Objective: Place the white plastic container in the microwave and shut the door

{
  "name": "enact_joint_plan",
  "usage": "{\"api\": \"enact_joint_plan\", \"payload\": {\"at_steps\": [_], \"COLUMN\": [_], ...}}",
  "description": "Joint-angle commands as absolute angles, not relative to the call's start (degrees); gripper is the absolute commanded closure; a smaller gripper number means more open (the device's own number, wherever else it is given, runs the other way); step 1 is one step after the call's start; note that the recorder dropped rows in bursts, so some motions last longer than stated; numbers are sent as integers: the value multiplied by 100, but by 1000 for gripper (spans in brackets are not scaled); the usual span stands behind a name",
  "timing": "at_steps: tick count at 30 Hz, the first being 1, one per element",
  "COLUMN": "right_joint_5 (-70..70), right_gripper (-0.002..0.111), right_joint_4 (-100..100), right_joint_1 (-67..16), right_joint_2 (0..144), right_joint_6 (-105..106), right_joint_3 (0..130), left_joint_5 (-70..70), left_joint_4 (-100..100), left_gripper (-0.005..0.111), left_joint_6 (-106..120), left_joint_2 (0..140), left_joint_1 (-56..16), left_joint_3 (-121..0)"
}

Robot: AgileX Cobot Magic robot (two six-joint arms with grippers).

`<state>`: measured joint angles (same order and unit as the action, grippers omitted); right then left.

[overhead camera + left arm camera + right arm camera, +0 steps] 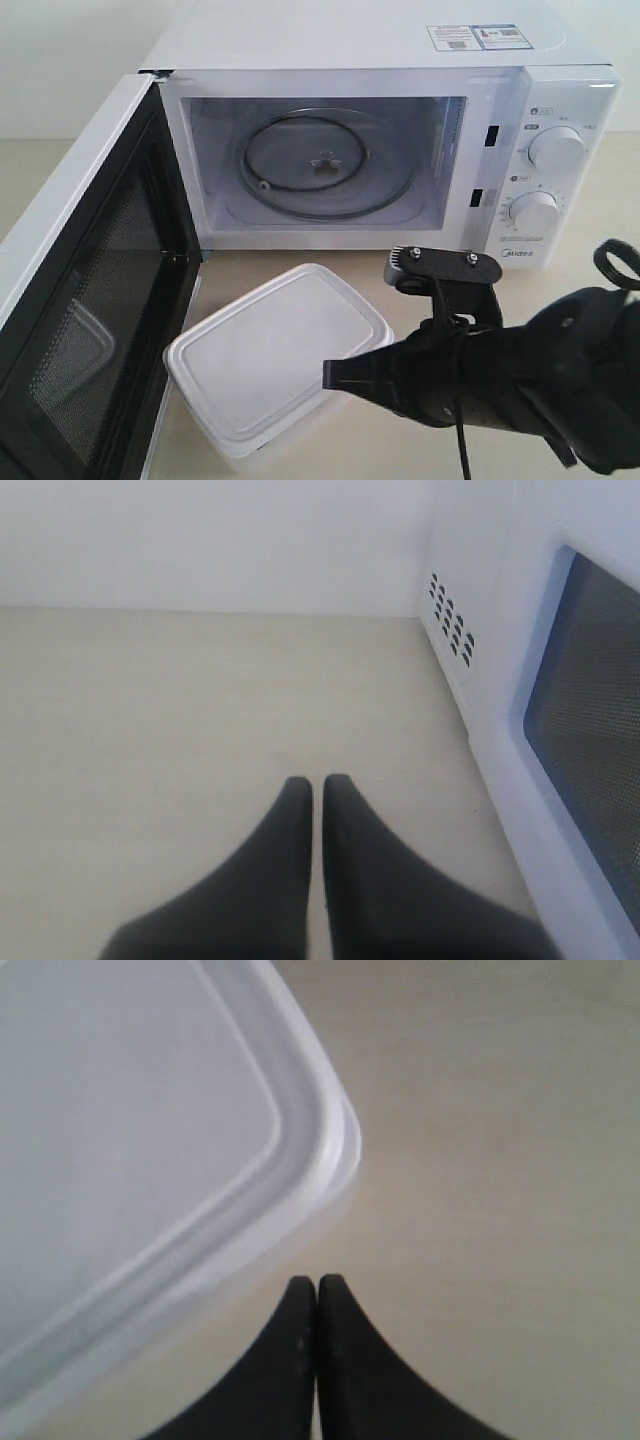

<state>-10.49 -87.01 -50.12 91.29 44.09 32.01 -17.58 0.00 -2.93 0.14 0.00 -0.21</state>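
The white plastic container (280,355) lies on the table in front of the open microwave (380,150), lid on. The door (85,290) is swung wide to the left, its mesh window facing in. A glass turntable (328,165) sits inside the empty cavity. My right gripper (330,375) is shut and empty, its tips just off the container's near right corner (330,1150), not touching it. My left gripper (316,785) is shut and empty over bare table, beside the outer face of the door (590,730); it is out of the exterior view.
Two round dials (556,150) are on the microwave's right panel. Label stickers (478,36) lie on its top. The beige table (330,265) runs between microwave and container. A pale wall stands behind.
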Motion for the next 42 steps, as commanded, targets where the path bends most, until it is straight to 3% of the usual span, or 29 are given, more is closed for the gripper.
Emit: {"api": "enact_joint_plan", "payload": {"at_steps": [1,12,26,35,42], "right_joint_5": [-1412,-1115,2812,3719,3591], "right_gripper": [108,108,108,108,104], "right_joint_4": [-8622,-8503,-8402,-9995,-9995], "right_joint_1": [-4964,-4230,-3316,-3080,-3080], "right_joint_2": [9333,9268,7961,7849,8181], "right_joint_6": [4587,4874,4614,6165,5900], "right_joint_3": [3587,4185,3872,2574,2574], "left_joint_5": [-1760,-1760,-1760,-1760,-1760], "left_joint_4": [0,0,0,0,0], "left_gripper": [102,102,102,102,102], "left_joint_6": [-340,-340,-340,-340,-340], "left_joint_2": [0,0,0,0,0], "left_joint_1": [10,10,10,10,10], "left_joint_3": [0,0,0,0,0]}}
